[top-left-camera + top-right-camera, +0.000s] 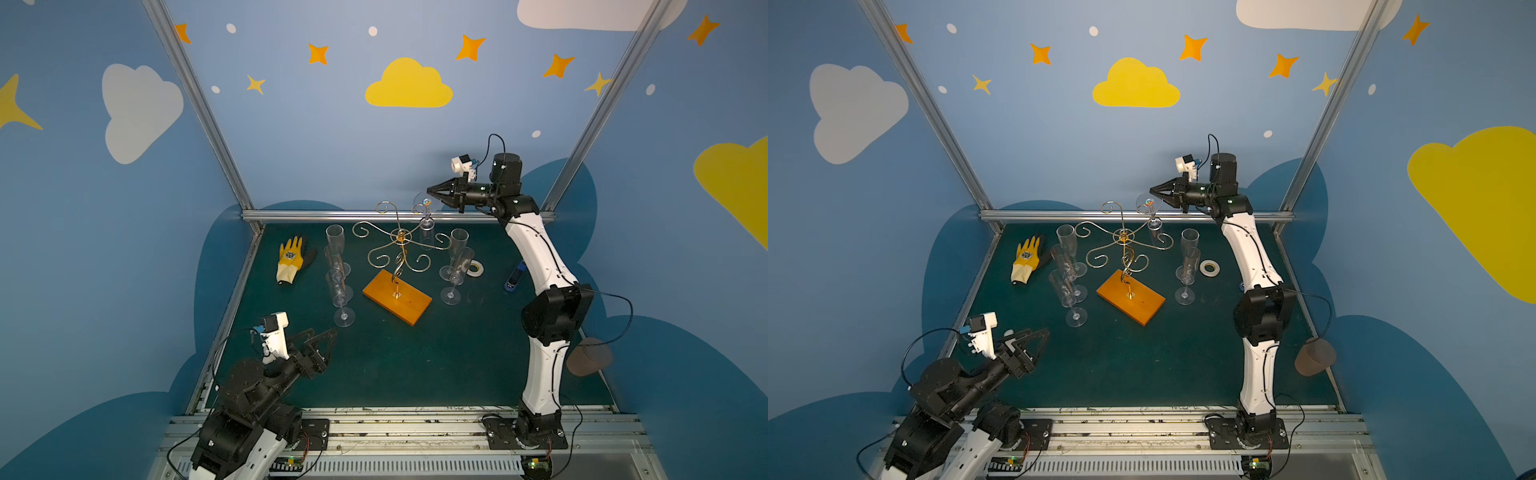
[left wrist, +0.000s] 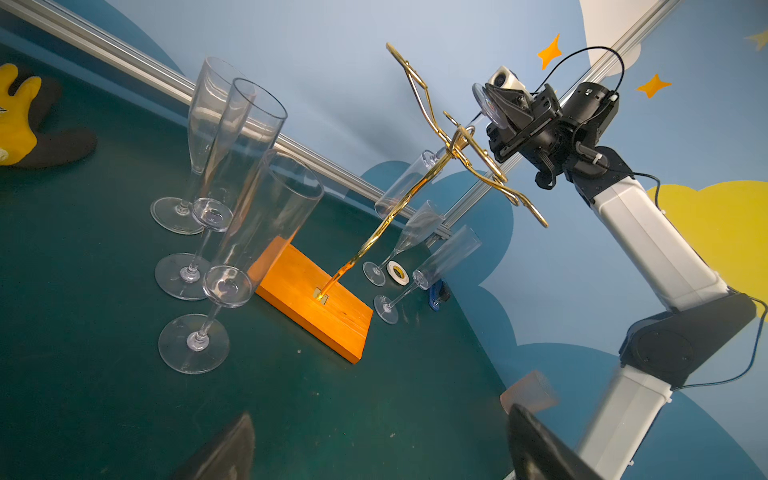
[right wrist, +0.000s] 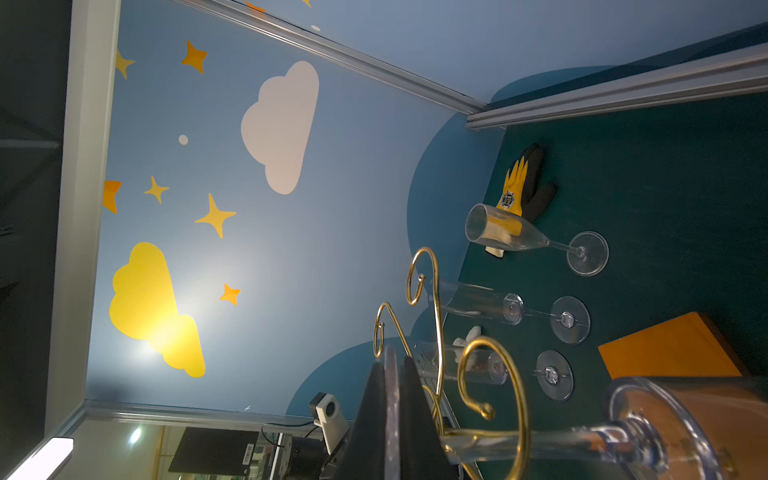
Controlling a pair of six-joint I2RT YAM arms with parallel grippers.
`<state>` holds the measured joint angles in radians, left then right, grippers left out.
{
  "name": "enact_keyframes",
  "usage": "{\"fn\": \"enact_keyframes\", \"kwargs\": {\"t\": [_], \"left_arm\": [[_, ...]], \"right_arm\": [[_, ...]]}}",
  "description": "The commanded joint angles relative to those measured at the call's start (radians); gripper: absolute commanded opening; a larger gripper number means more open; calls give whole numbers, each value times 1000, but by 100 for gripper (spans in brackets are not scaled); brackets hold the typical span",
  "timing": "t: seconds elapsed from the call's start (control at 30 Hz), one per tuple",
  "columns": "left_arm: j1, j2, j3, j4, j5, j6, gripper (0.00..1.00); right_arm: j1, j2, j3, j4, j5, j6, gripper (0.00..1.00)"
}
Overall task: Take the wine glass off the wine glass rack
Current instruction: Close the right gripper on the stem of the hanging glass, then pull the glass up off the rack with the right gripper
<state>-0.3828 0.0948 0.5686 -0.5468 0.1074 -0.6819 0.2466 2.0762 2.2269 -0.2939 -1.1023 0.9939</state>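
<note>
The wine glass (image 1: 426, 227), a clear plastic flute, hangs upside down from the far right spiral arm of the wine glass rack (image 1: 411, 303). The rack is a thin gold wire stand with curled arms and a twisted stem on a flat orange wooden base. The glass's stem passes through the gold curl, its round foot sits above the wire, and its bowl hangs below, clear of the counter (image 1: 415, 365). The rack stands mid-width on this dark green counter, toward the far side.

The right tool (image 1: 430, 192), black and pointed, reaches in level from the right at the height of the foot. In the right wrist view its two fingers (image 3: 370, 415) are pressed onto the thin edge of the foot, so it grips the glass there.

Just left of the rack, three clear upright flutes (image 1: 338, 291) stand close together in a row running near to far. Just right of it stand two more upright flutes (image 1: 459, 243). Beside those lies a white tape roll (image 1: 473, 269), and farther right a small blue object (image 1: 514, 279). A yellow and black work glove (image 1: 289, 259) lies flat at the far left.

The left tool (image 1: 322, 332) hovers over the near left part of the counter, well apart from the rack, its jaws spread wide and empty.
</note>
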Motion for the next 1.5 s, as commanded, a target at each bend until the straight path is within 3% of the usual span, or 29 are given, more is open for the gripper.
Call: {"fn": "enact_keyframes", "kwargs": {"t": [0.0,0.4,1.07,1.47], "left_arm": [[-3,-16,12,-20,-9,4,93],[-3,-47,19,-56,-14,3,93],[-3,-93,4,-87,-34,12,95],[-3,-83,14,-58,-39,19,96]], "right_arm": [[17,-73,-35,47,-13,-30,0],[104,-63,-37,41,14,-58,0],[132,143,289,86,163,-155,0],[120,37,289,21,319,-478,0]]}}
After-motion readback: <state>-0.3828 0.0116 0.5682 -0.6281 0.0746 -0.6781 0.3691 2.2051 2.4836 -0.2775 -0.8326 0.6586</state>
